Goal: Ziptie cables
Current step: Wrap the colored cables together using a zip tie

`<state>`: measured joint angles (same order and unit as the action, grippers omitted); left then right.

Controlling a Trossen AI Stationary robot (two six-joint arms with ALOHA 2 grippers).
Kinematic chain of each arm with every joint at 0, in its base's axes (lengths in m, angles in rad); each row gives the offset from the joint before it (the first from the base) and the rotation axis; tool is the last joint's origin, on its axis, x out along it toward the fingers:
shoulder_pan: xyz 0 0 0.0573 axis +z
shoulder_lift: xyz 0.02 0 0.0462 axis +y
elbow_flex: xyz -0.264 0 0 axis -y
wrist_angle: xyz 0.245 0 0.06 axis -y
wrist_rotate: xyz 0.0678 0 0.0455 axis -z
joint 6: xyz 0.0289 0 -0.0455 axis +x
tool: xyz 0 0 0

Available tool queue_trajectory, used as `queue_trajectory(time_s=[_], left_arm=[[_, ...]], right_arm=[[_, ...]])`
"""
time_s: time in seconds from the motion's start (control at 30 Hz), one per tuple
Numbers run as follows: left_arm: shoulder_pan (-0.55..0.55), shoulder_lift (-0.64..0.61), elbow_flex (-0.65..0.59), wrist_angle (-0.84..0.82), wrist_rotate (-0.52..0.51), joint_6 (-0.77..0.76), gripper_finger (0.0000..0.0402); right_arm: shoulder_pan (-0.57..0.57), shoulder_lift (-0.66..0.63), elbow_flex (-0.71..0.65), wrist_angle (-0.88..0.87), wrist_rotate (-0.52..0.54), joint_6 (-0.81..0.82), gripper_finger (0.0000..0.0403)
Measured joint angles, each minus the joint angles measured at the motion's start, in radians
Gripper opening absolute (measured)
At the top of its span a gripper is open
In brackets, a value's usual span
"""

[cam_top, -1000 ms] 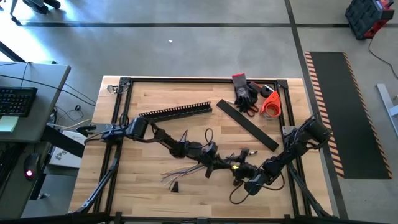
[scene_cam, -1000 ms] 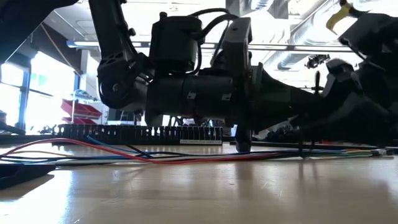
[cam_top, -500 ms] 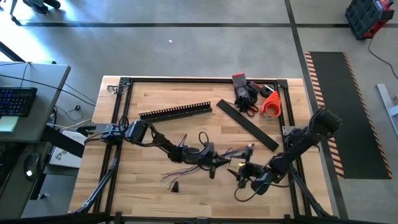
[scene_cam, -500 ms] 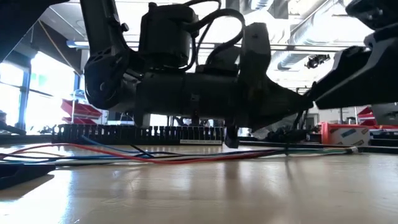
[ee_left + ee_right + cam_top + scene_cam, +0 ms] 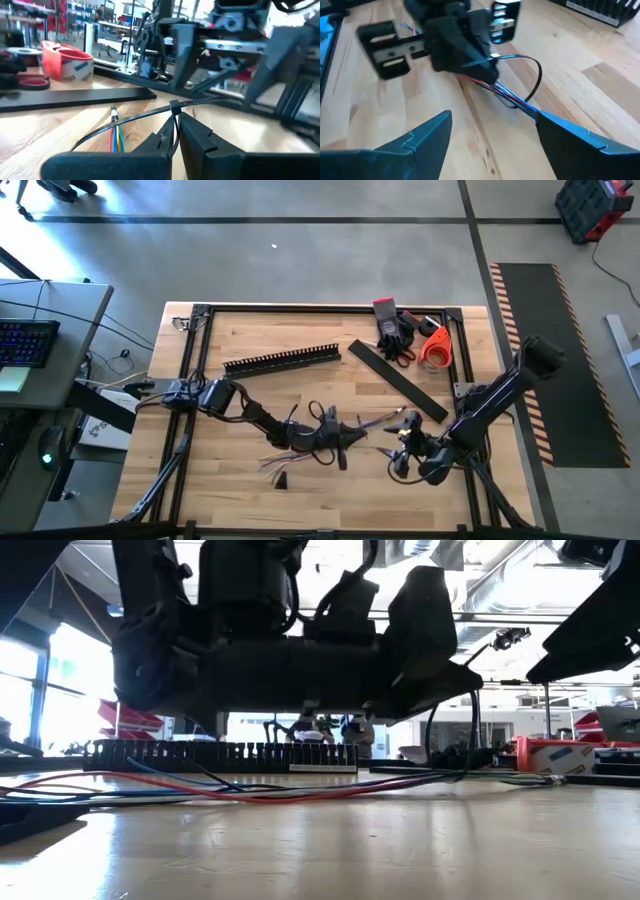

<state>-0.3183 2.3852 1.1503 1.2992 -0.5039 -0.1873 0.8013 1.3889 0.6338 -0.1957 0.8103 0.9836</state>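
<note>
The cables (image 5: 375, 423) lie along the table, splayed at their left end and gathered toward the right (image 5: 250, 790) (image 5: 512, 100); their coloured tips (image 5: 116, 135) rest on the wood. A thin black zip tie (image 5: 537, 75) forms a wide loose loop round them (image 5: 450, 740). My left gripper (image 5: 345, 442) (image 5: 176, 125) (image 5: 470, 50) hovers low over the cables, shut on the zip tie. My right gripper (image 5: 398, 452) (image 5: 492, 130) is open, a short way to the right of the left one and facing it, touching nothing. My left gripper pinches the zip tie's strap just below its head (image 5: 174, 106) (image 5: 492, 57) between its two fingers (image 5: 200, 135). It comes in nearly level from the table's left. The loop stands out beyond the fingertips and drops slack round the cables, which stay on the table.
A black comb-toothed rail (image 5: 282, 360) lies far left of centre and a flat black strip (image 5: 397, 380) runs diagonally to the far right. Gloves (image 5: 393, 330), red-handled scissors (image 5: 400, 352) and an orange tape roll (image 5: 435, 348) fill the far right corner. A small black piece (image 5: 282, 478) lies near the splayed cable ends.
My right gripper has drawn back from the left gripper toward the table's right edge and risen, its arm swinging up and out. My left gripper has lifted a little.
</note>
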Motion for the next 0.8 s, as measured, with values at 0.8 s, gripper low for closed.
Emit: queue_trajectory(time_s=[0.8], left_arm=[[-0.006,0.0,0.001,-0.103,-0.07,0.113,0.0]], right_arm=[[-0.016,0.405,0.177,0.222,0.303,-0.166,0.0271]])
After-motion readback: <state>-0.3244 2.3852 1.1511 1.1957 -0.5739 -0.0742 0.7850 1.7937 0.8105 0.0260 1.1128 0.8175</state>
